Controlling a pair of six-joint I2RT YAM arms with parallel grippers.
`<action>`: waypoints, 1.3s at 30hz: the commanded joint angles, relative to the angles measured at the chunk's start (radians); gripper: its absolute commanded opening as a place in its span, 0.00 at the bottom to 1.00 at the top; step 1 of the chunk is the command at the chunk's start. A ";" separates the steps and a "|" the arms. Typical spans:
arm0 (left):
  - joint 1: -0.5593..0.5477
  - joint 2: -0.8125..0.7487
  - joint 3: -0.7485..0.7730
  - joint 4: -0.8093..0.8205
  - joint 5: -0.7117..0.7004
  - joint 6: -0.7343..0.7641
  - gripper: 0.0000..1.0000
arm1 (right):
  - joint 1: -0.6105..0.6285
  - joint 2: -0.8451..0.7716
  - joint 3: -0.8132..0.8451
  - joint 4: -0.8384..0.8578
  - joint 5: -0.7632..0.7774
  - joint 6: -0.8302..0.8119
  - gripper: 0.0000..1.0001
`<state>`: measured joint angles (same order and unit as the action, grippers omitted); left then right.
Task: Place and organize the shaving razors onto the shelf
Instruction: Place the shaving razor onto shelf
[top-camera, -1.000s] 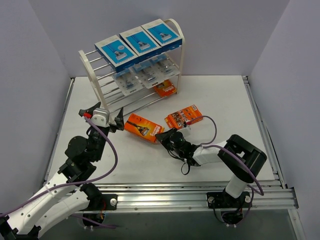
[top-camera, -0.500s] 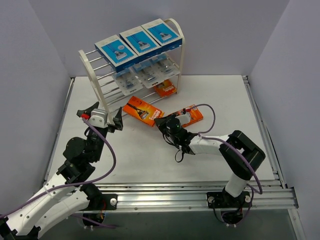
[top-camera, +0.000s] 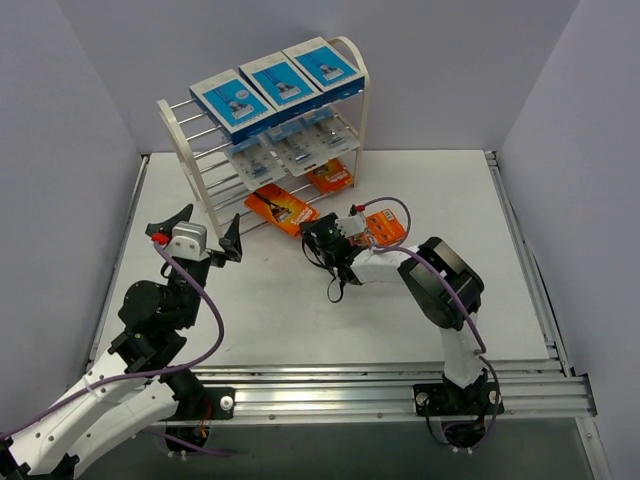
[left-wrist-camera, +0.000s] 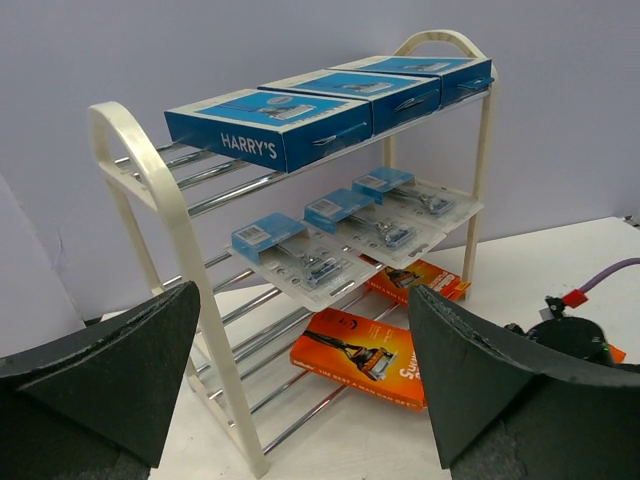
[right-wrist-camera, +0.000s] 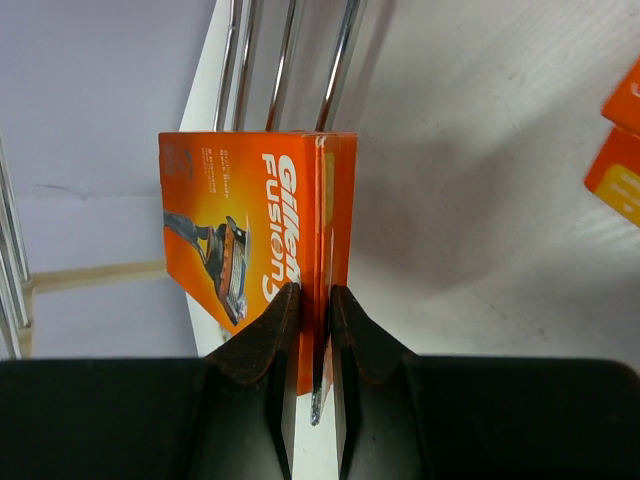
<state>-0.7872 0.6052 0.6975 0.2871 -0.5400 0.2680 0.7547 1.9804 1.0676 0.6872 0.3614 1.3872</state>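
The shelf (top-camera: 185, 155) (left-wrist-camera: 160, 190) carries three blue razor boxes (top-camera: 281, 82) (left-wrist-camera: 270, 125) on its top tier and three clear blister packs (top-camera: 300, 150) (left-wrist-camera: 345, 225) on the tier below. One orange pack (top-camera: 331, 177) (left-wrist-camera: 418, 280) lies low at the shelf's right end. My right gripper (top-camera: 308, 228) (right-wrist-camera: 314, 292) is shut on the near edge of a second orange pack (top-camera: 282, 207) (left-wrist-camera: 365, 357) (right-wrist-camera: 250, 220), whose far end lies over the lowest front rods. A third orange pack (top-camera: 385, 228) (right-wrist-camera: 620, 150) lies on the table behind the right wrist. My left gripper (top-camera: 197, 232) (left-wrist-camera: 303, 292) stands open, apart from the shelf's front.
The right arm's purple cable (top-camera: 395, 205) loops over the third orange pack. White table (top-camera: 300, 320) lies between the two arms. Grey walls (top-camera: 80, 130) close the sides and back. An aluminium rail (top-camera: 340, 385) runs along the near edge.
My right gripper has carried the orange pack from mid-table up and left to the shelf's lowest rods. The left arm has drawn back slightly toward the left, still open.
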 joint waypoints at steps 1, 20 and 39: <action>-0.012 -0.019 -0.003 0.053 -0.002 -0.006 0.94 | -0.017 0.053 0.100 0.000 0.067 0.041 0.00; -0.067 -0.035 -0.021 0.084 -0.037 0.013 0.94 | -0.012 0.255 0.399 -0.147 0.208 0.185 0.00; -0.090 -0.041 -0.021 0.087 -0.038 0.019 0.94 | -0.044 0.339 0.522 -0.213 0.217 0.187 0.00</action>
<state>-0.8707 0.5743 0.6727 0.3252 -0.5690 0.2741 0.7269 2.3066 1.5311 0.4797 0.5350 1.5585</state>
